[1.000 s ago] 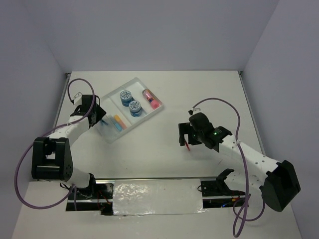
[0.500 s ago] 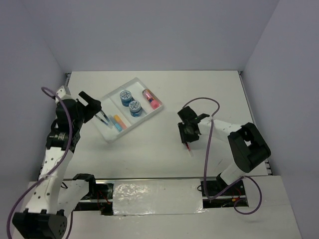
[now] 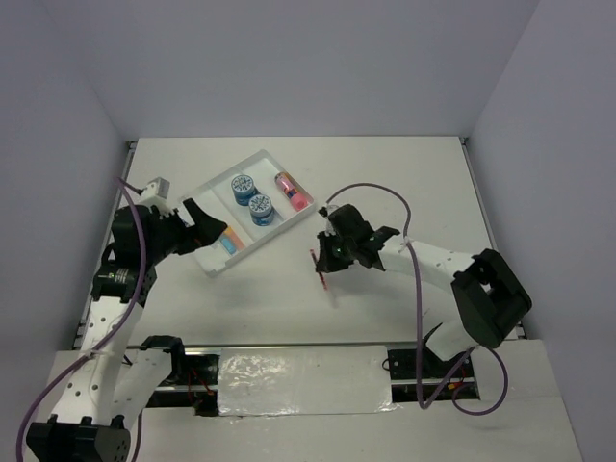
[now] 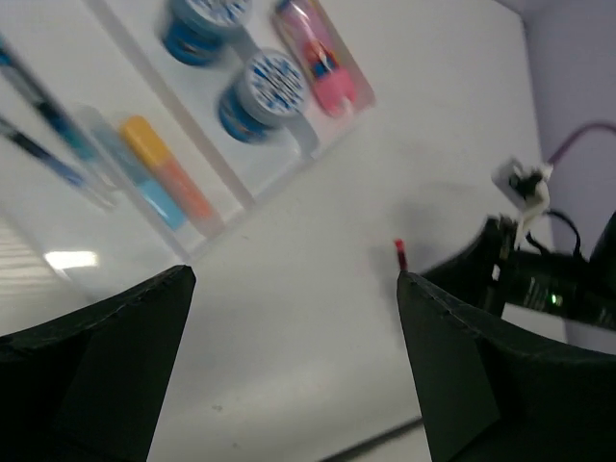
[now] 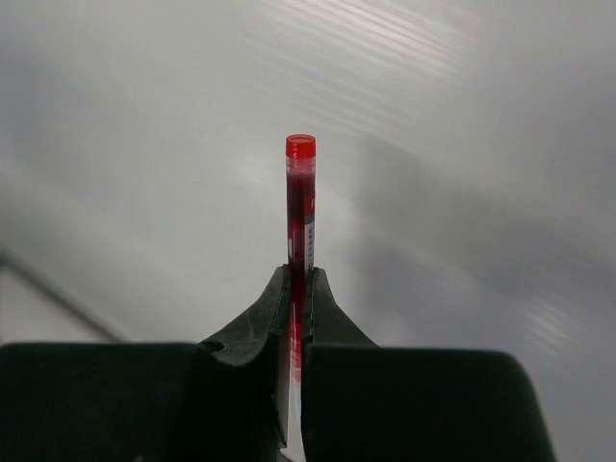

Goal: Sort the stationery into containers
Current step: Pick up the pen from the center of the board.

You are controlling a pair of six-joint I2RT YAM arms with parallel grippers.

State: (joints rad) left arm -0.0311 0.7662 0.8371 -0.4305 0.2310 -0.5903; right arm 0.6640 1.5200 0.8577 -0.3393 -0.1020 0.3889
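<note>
While our right gripper (image 5: pixel 299 279) is clamped tight on the red pen (image 5: pixel 300 197) above the table (image 3: pixel 404 183), right of the tray (image 3: pixel 231 170), our left gripper (image 4: pixel 294 279) hangs wide apart and empty near the tray's left end.

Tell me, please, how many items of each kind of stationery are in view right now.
round blue tubs: 2
pink tube: 1
markers: 2
thin blue pens: 2
red pen: 1
Total: 8

White table (image 3: pixel 385 173), silver foil strip (image 3: pixel 303 380) at its near edge.
</note>
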